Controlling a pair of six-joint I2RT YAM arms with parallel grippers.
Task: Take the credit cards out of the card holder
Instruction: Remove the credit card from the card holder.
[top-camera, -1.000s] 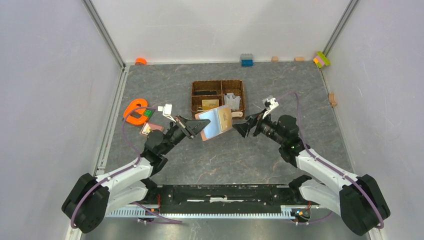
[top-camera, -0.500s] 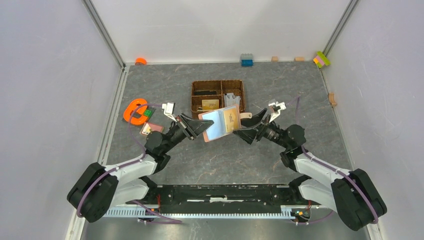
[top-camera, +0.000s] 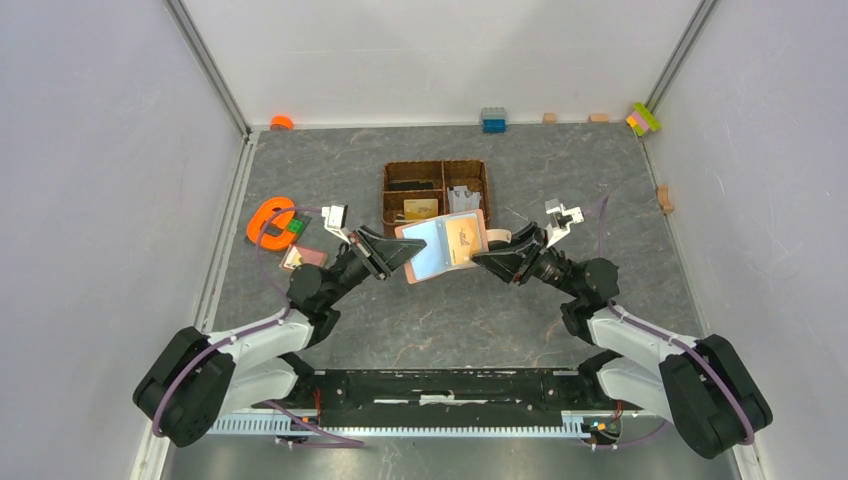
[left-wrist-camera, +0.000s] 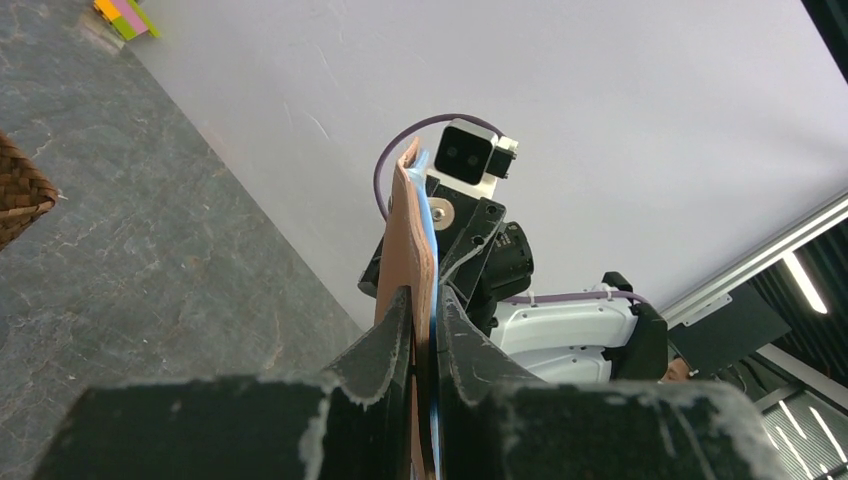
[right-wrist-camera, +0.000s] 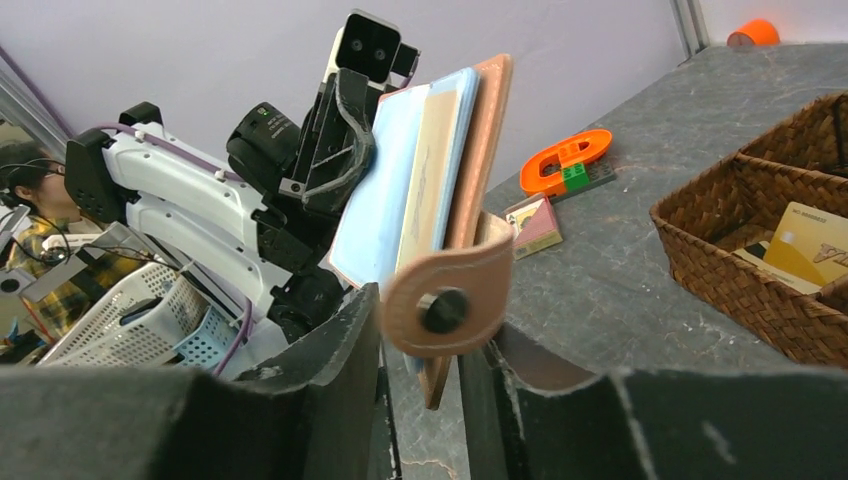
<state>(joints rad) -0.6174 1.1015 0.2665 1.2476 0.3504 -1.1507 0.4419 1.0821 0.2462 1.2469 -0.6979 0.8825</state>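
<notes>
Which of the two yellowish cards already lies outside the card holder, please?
The gold card lying flat in the near-left compartment of the woven basket. The tan card sits tucked inside the raised pink card holder.

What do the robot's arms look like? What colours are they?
The left arm and right arm each mix white shells with chunky black joints. A thin purple cable loops along each. The left gripper and right gripper have black wedge-shaped fingers, scuffed whitish at the edges, with a small white camera above.
</notes>
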